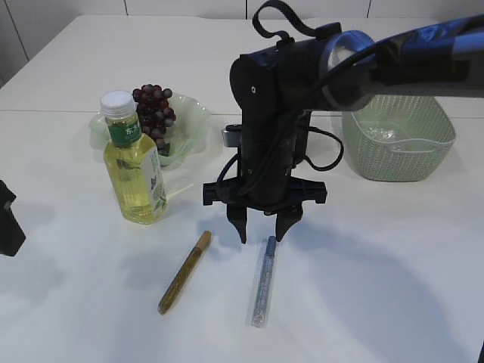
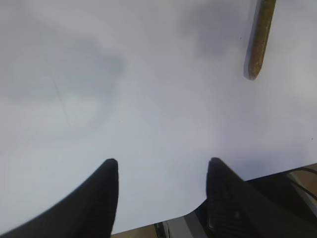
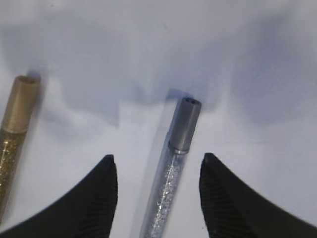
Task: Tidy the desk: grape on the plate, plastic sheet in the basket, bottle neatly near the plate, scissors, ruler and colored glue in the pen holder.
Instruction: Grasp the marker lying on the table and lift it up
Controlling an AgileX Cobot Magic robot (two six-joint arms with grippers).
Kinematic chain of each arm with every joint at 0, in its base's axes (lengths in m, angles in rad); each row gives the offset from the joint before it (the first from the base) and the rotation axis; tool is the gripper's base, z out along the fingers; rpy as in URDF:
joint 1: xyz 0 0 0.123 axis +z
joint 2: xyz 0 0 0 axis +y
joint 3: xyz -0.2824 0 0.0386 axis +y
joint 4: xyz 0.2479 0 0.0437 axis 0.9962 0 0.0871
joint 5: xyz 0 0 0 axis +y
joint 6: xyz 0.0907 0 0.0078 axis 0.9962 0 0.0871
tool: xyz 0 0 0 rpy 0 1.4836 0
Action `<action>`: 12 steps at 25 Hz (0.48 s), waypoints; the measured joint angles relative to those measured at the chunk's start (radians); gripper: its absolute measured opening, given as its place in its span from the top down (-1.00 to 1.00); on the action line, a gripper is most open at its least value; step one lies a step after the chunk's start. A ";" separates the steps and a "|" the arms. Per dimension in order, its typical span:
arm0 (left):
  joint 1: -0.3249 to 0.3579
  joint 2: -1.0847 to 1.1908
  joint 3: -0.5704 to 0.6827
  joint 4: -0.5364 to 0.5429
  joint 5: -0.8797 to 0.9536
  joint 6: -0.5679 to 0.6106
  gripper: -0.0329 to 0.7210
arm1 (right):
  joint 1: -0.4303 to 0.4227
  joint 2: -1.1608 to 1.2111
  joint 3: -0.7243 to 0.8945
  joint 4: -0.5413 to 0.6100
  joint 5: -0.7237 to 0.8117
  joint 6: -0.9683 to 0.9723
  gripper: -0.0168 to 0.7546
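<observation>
The right gripper (image 1: 262, 229) hangs with its jaws apart, one on each side of the thin silver glitter glue tube (image 3: 176, 168) lying flat on the white table (image 1: 363, 272), lined up to pinch it. The left gripper (image 2: 161, 191) is spread open too, holding nothing, well to the left of the gold glitter glue tube (image 2: 260, 39).

Black arm (image 1: 280, 113), looped cables, ribbed fingers (image 3: 218, 198).

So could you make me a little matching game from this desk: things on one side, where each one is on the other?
Things:
1. grapes
2. bottle
3. silver glue
4. basket

Places:
A. far right of the table
B. on the plate
C. under the right gripper
D. standing just in front of the plate

Pairs: 1-B, 2-D, 3-C, 4-A
</observation>
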 joint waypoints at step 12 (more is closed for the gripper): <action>0.000 0.000 0.000 0.000 0.000 0.000 -0.19 | -0.002 0.033 0.000 -0.031 -0.002 0.091 -0.14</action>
